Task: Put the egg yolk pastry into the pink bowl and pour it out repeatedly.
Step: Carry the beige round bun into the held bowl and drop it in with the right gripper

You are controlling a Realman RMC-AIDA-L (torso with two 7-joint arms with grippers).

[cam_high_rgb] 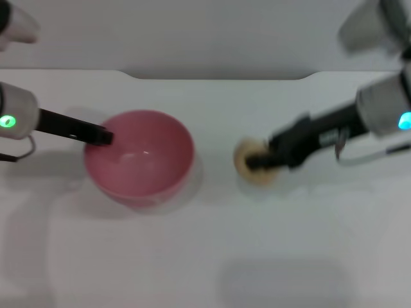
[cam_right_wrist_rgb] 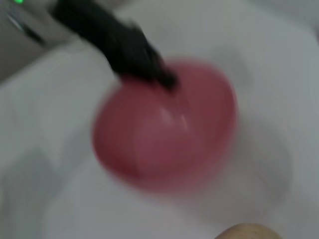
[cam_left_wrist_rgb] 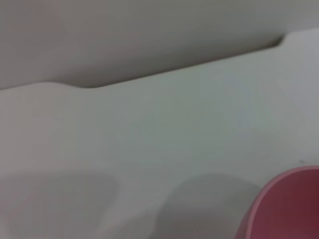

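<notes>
White table (cam_high_rgb: 212, 256), grey wall behind. Left gripper (cam_high_rgb: 103, 136) pinches pink bowl (cam_high_rgb: 144, 160) rim; right gripper (cam_high_rgb: 260, 162) clamps egg yolk pastry (cam_high_rgb: 250, 168).

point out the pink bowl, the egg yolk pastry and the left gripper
pink bowl (cam_high_rgb: 144, 183), head view, on its outer wall
egg yolk pastry (cam_high_rgb: 247, 168), head view, on its exposed side
left gripper (cam_high_rgb: 103, 136), head view, at its tip by the bowl's rim

Right end effector (cam_high_rgb: 262, 162) motion-blurred
</notes>
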